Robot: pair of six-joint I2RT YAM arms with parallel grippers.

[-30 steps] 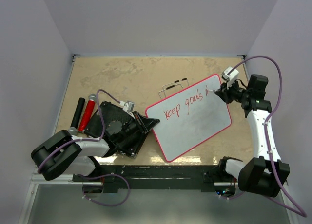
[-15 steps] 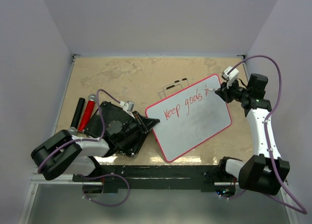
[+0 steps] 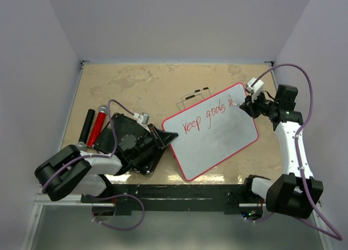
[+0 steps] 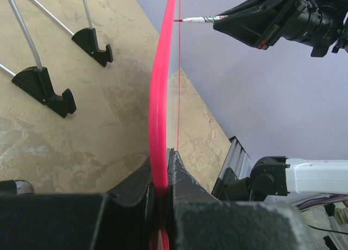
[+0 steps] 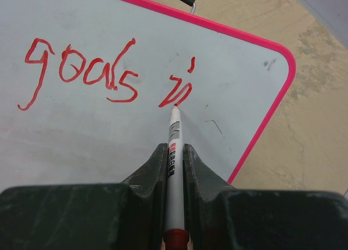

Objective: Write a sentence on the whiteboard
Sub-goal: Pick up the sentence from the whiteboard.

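The whiteboard, white with a red rim, is held tilted above the tan table. The sentence in red reads "Keep goals" followed by an "i" and a fresh stroke. My left gripper is shut on the whiteboard's left rim, seen edge-on between its jaws. My right gripper is shut on a white marker with a red end. The marker's tip touches the whiteboard at the end of the fresh stroke, near the top right corner.
A black cylinder and a red one lie at the left. A black ribbed slab sits under my left arm. A wire stand with black clips lies behind the board. Walls close in on three sides.
My right gripper has shifted slightly down with the marker, adding a red stroke after the "i". The left arm and the board have not moved.
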